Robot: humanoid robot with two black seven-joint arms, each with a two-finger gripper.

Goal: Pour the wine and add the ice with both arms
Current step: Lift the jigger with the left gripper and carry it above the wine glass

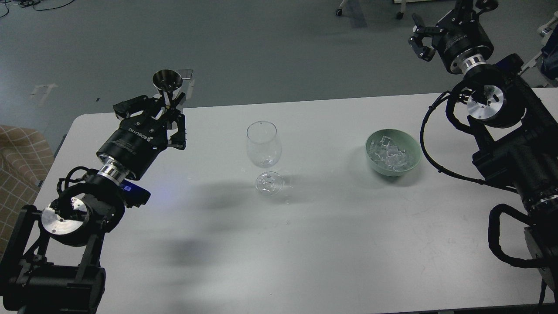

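An upright, clear wine glass [263, 146] stands mid-table, with its round foot [269, 183] toward me. I see no liquid in it. A green bowl [393, 152] to its right holds several clear ice cubes [389, 156]. My left gripper [171, 102] is shut on the narrow waist of a small steel measuring cup [167, 81], held upright above the table's far left edge, to the left of the glass. Its contents do not show. My right gripper [422, 38] is open and empty, high beyond the table's far right corner.
The white table [331, 244] ends at a far edge behind the glass. Grey floor lies beyond, with tape marks and chair wheels. A checkered cushion [17, 161] sits off the table's left side. My right arm's cables [429, 144] hang close to the bowl.
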